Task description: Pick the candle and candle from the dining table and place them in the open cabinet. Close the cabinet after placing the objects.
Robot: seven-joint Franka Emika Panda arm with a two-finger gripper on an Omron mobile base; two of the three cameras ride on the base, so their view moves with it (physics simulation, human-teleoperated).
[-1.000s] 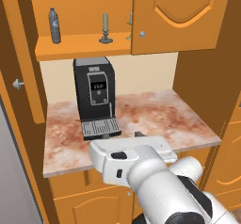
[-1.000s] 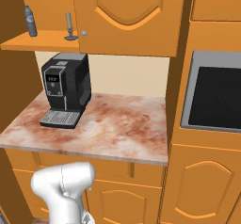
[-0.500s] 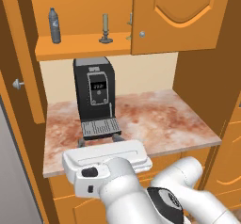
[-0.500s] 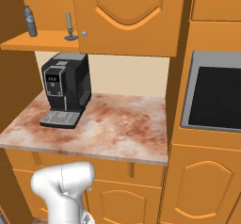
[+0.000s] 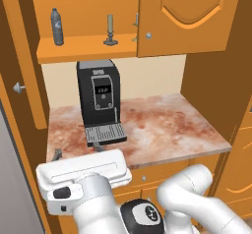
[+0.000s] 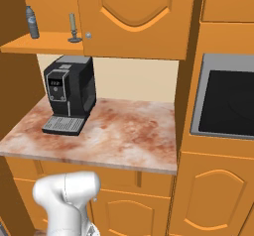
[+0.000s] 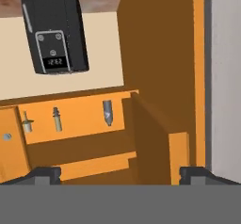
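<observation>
Orange wooden fronts fill this kitchen, around a marbled counter (image 5: 162,125) with a beige back wall, where a black coffee machine (image 5: 98,105) stands at the left. Above it hangs the cabinet (image 5: 83,48), its left door (image 5: 24,61) swung wide open and its right door (image 5: 184,16) closed over the right half. On the open shelf stand 3 things in a row: a grey-blue bottle (image 5: 57,27) at the left, the olive candle (image 5: 110,31) on its dark round base in the middle, and the brass-holder candle (image 5: 135,26) at the right, partly hidden behind the edge of the right door. From the right base view the bottle (image 6: 32,23) and olive candle (image 6: 73,29) show on the shelf, the candle just beside the closed door's silver knob (image 6: 89,34). A dark oven window (image 6: 228,103) sits in the tall unit to the right. In the hand view, rolled upside down, the olive candle (image 7: 57,118), the brass one (image 7: 27,123) and the bottle (image 7: 108,112) hang from the shelf, with the coffee machine (image 7: 52,32) above them. The gripper (image 7: 120,175) is spread wide and holds nothing, well apart from the shelf. In the left base view the white hand sits low, in front of the counter edge.
</observation>
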